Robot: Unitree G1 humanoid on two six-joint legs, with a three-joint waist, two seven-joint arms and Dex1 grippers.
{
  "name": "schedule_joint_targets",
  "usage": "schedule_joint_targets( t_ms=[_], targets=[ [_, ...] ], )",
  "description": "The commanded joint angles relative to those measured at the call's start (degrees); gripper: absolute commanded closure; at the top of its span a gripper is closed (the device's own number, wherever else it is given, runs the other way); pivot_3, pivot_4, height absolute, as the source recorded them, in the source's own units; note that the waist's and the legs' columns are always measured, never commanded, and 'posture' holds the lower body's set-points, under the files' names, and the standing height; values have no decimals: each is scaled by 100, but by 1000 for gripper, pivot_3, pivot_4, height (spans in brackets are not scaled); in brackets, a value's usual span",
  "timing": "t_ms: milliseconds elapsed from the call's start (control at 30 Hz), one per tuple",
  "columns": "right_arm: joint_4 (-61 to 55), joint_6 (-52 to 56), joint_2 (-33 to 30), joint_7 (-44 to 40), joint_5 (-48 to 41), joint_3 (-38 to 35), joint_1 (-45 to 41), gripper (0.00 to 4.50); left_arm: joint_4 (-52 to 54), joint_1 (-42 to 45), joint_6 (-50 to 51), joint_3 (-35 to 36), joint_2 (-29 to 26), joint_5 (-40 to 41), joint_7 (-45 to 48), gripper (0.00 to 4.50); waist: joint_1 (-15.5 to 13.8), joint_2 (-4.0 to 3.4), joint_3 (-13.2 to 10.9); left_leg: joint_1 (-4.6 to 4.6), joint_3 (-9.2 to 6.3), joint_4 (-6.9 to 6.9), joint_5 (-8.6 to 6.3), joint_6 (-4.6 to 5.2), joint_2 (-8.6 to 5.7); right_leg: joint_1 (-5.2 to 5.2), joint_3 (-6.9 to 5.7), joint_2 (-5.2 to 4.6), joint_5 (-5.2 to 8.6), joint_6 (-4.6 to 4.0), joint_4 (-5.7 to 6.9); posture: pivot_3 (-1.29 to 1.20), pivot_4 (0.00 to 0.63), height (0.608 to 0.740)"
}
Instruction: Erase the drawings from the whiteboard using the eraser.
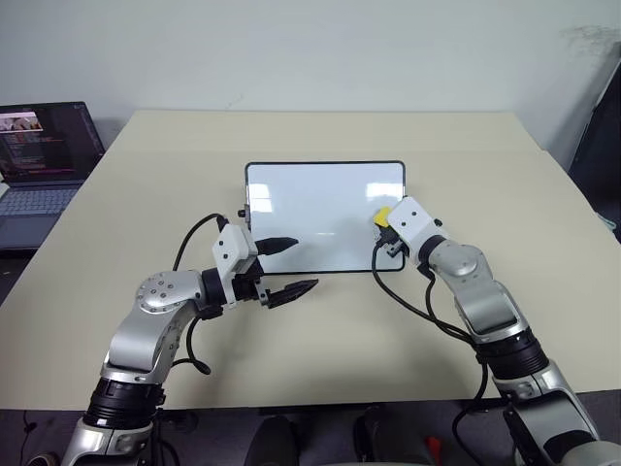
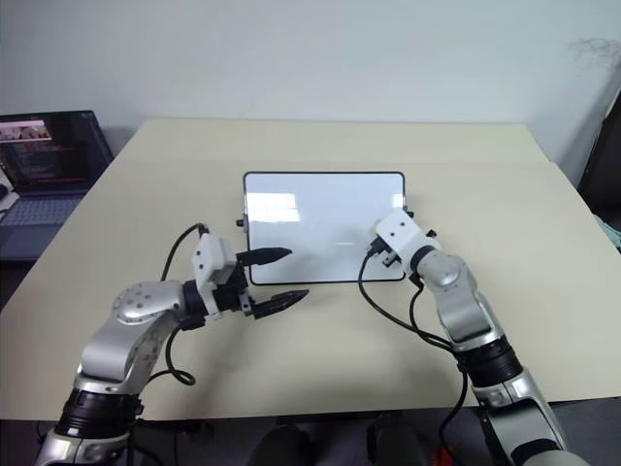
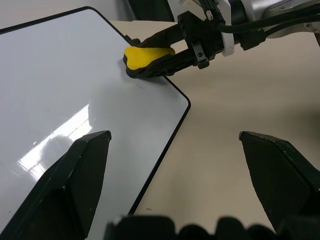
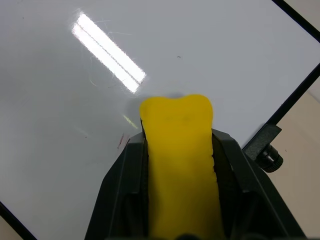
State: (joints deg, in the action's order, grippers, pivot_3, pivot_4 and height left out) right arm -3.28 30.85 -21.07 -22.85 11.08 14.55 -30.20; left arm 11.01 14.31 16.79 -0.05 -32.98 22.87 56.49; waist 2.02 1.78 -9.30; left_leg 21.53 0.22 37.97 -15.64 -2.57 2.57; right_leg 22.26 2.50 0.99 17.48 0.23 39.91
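One small bright yellow eraser (image 4: 180,165) sits clamped between the two black fingers of the right claw (image 1: 385,225), its rounded front end sticking out past the fingertips and pressed against the glossy white whiteboard (image 1: 320,209). The contact spot lies near the board's right edge, close to one of its small black side knobs (image 4: 270,159). The board's surface around the eraser looks nearly clean; only a faint red speck (image 4: 120,140) shows just beside the right claw. The thin black-framed board stands upright in the middle of the beige tabletop (image 1: 485,155). The left claw (image 1: 286,267) hovers at the board's lower left corner, fingers spread wide and grasping nothing, one fingertip in front of the board and the other over the tabletop. An open laptop (image 1: 44,155) stands off the tabletop's far left side.
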Motion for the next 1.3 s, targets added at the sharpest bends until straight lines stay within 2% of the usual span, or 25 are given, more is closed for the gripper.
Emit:
schedule_joint_targets(
  t_ms=[33,233,467,733,1033,1200,1300],
  targets=[
    [-17,355,-97,-186,10,24,189,3201,95,83,-124,14,28,59,4,0,-4,0,0,1,-1,0,0,0,0,0,0,0,0,0,0,0,150,740],
    [-543,762,-269,-937,-236,373,533,3201,99,58,-131,25,51,39,1,0,4,1,0,2,-2,-4,-1,0,1,0,-2,0,1,1,-7,0,150,740],
    [-80,154,82,-62,94,45,-156,3201,124,32,-122,28,57,36,-6,0,106,0,-6,-1,0,-2,0,1,2,1,2,0,0,6,-3,0,150,740],
    [378,-241,264,218,150,17,-635,3201,144,27,-109,23,65,34,-26,0,98,-1,-8,36,-5,-10,-3,-2,1,24,-5,-1,-15,-21,-24,0,150,740],
    [-122,14,-99,-642,163,505,-123,3201,219,-32,-74,36,48,71,-88,0,93,-1,-8,37,-10,-16,-6,-2,3,17,-11,-2,-15,-21,-45,0,150,740],
    [-572,174,131,-183,-50,-197,122,3201,199,7,-71,6,70,84,-70,0,84,-2,-12,38,-12,-15,-6,-2,3,16,-13,-2,-15,-20,-44,0,150,740],
    [-1358,507,-78,-393,-305,-650,473,3201,240,24,-82,-52,50,116,42,0,43,-6,-22,45,-10,-15,-6,-2,0,18,-13,-4,-15,-20,-49,0,150,740]
  ],
)
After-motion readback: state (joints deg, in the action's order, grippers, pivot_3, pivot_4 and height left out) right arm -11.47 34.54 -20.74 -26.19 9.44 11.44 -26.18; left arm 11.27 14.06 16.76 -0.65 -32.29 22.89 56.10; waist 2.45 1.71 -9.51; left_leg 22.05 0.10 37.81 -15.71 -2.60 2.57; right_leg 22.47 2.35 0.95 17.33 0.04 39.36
